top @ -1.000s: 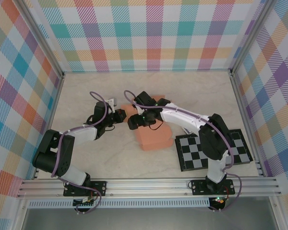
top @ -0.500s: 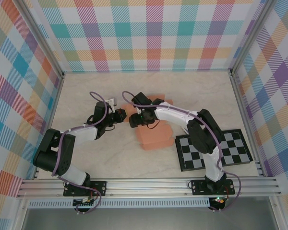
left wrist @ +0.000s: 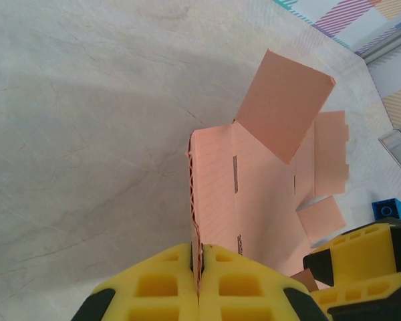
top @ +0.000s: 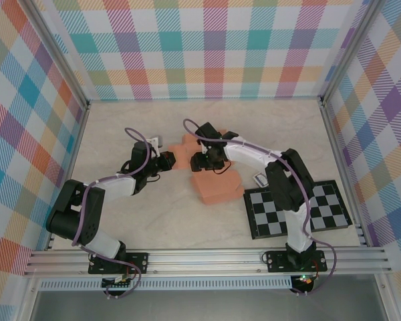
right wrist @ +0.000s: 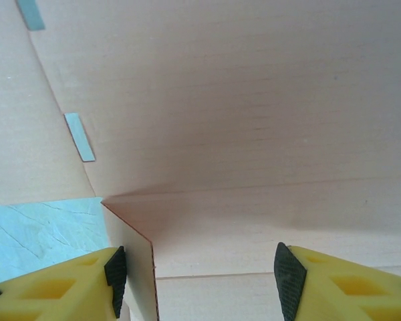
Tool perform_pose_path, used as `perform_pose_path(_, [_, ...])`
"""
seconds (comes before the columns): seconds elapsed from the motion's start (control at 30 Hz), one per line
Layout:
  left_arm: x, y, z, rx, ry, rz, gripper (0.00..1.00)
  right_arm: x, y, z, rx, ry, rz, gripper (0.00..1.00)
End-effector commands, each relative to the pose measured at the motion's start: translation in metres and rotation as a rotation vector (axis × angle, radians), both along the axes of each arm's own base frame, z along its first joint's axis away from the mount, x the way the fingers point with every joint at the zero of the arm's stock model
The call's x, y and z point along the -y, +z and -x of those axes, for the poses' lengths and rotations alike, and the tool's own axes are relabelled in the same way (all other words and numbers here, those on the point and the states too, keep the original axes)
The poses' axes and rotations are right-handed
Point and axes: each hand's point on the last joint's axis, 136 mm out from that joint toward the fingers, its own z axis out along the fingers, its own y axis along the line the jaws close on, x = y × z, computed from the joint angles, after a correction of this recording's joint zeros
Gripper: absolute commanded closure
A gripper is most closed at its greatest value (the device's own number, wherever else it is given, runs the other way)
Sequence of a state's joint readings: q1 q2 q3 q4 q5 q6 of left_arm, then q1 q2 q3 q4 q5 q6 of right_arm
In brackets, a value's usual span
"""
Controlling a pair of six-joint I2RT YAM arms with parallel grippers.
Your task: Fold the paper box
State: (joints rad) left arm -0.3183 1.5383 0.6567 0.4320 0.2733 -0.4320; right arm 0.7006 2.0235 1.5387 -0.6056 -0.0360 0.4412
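Here the paper box (top: 217, 184) lies about the middle of the table (top: 134, 221), a little toward the far edge, only partly folded: a broad flat panel points toward the near right corner, and smaller flaps spread out at its far end. The left arm (top: 113, 184) reaches in from the near left corner and the right arm (top: 254, 157) from the near right, and the two wrists meet over the far left part of the card. In the left wrist view the left fingers (left wrist: 147, 287) are pressed together on a thin upright wall of the card, seen edge-on with its wavy core showing, so they hold the box by that wall. Beyond them the card runs away flat, with narrow slots cut into it. A large flap (left wrist: 284, 110) is tilted up at the far end and two small flaps lie beside it. A blue block (left wrist: 387, 209) rests on the table just past them. In the right wrist view the right fingers (right wrist: 60, 281) stand well apart, close above the card. A folded edge (right wrist: 130, 251) rises between them, just beside the black pad of the finger on the left of that view. Whether it touches that pad I cannot tell, and the other pad is clear of it, so nothing is clamped. A black-and-white checkered board (top: 297, 208) lies near the near right corner, just beside the box's near end.
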Motion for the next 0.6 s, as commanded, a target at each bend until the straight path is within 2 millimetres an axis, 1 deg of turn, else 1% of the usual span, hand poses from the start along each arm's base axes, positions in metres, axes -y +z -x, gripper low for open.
perform_pose_path(0.0, [0.000,0.001,-0.003,0.045,-0.010,-0.041,1.00,0.013,-0.005,0.004,-0.042,-0.031,0.016,0.39])
perform_pose_path(0.17, [-0.001,-0.005,-0.004,0.054,-0.012,-0.053,1.00,0.022,-0.023,0.004,-0.079,-0.046,0.060,0.41])
perform_pose_path(0.33, [0.004,-0.012,-0.001,0.048,-0.025,-0.054,1.00,0.031,-0.038,0.008,-0.110,-0.042,0.113,0.44])
perform_pose_path(0.47, [0.007,-0.020,0.000,0.046,-0.031,-0.067,1.00,0.041,-0.034,0.007,-0.094,-0.034,0.174,0.50])
perform_pose_path(0.57, [0.009,-0.024,0.000,0.043,-0.036,-0.063,1.00,0.044,-0.031,0.008,-0.089,-0.034,0.191,0.55])
